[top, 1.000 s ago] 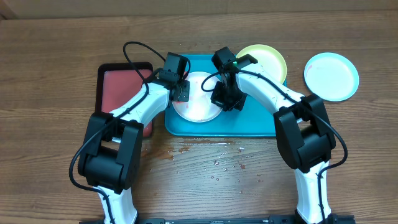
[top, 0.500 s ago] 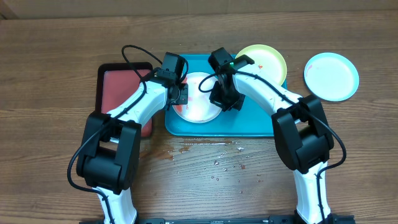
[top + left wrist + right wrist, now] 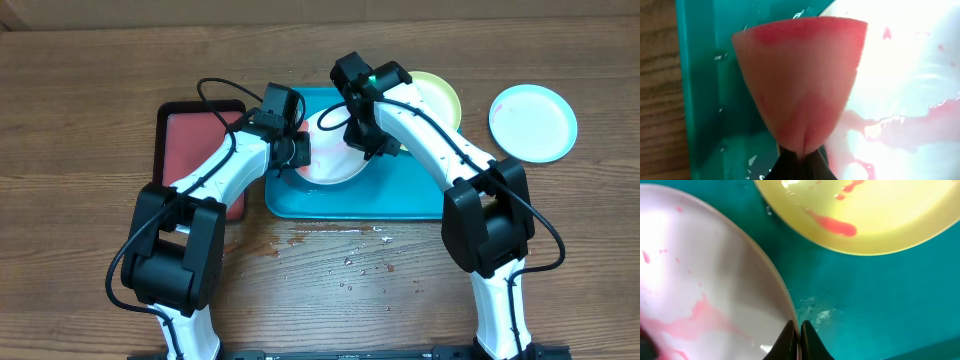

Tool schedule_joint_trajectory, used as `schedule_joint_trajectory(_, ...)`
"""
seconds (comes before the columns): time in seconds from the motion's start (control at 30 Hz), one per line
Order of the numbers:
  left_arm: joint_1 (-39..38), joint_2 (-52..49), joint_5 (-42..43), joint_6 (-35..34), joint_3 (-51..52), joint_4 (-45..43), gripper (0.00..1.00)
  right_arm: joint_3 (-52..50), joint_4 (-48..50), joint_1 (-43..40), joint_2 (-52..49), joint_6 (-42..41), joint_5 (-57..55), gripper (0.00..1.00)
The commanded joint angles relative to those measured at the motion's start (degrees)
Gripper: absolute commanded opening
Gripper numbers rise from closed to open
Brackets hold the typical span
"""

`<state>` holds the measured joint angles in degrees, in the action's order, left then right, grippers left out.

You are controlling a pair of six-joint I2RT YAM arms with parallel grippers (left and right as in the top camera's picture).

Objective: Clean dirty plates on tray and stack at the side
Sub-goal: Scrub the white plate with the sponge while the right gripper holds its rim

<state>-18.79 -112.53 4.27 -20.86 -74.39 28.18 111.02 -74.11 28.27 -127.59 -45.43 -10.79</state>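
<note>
The white plate (image 3: 330, 158) is tipped up over the teal tray (image 3: 400, 195), smeared with red sauce. My right gripper (image 3: 798, 330) is shut on its rim, seen edge-on between the fingers. My left gripper (image 3: 799, 157) is shut on a pink, sauce-stained sponge (image 3: 800, 80), which sits at the plate's left edge (image 3: 910, 75) above the tray floor (image 3: 705, 75). The yellow-green plate (image 3: 880, 215), with red smears, lies at the tray's back right, partly hidden by the right arm in the overhead view (image 3: 442, 98). The light blue plate (image 3: 533, 122) rests on the table to the right.
A smaller black-rimmed red tray (image 3: 190, 150) sits left of the teal tray, under the left arm. Water drops and red specks (image 3: 340, 245) dot the wooden table in front of the tray.
My right arm has swung toward the back of the tray with the white plate's rim, tipping the plate up. The left gripper and sponge have barely moved.
</note>
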Motion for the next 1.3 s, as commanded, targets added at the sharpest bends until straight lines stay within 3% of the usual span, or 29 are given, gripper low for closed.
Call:
schedule_joint_trajectory(0.0,0.0,1.4,1.3,-3.3,0.6,-1.5,0.04,1.2,-0.6,-0.3,-0.7,-1.3,-5.0,0.04)
schedule_joint_trajectory(0.4,-1.0,1.4,1.6,-5.1,0.6,-7.0,0.04,1.2,-0.7,2.2,-0.7,-1.3,-5.0,0.04)
schedule_joint_trajectory(0.8,-3.0,1.4,-1.0,-4.4,0.6,1.1,0.04,1.2,0.0,2.0,-0.7,-1.3,-5.0,0.04)
schedule_joint_trajectory(1.0,-3.3,1.4,4.3,-4.4,0.6,2.8,0.04,1.2,0.3,2.0,-0.7,-1.3,-5.0,0.04)
schedule_joint_trajectory(1.27,-3.7,1.2,-3.0,-2.9,0.6,0.8,0.04,1.2,0.2,2.1,-0.7,-1.2,-4.3,0.04)
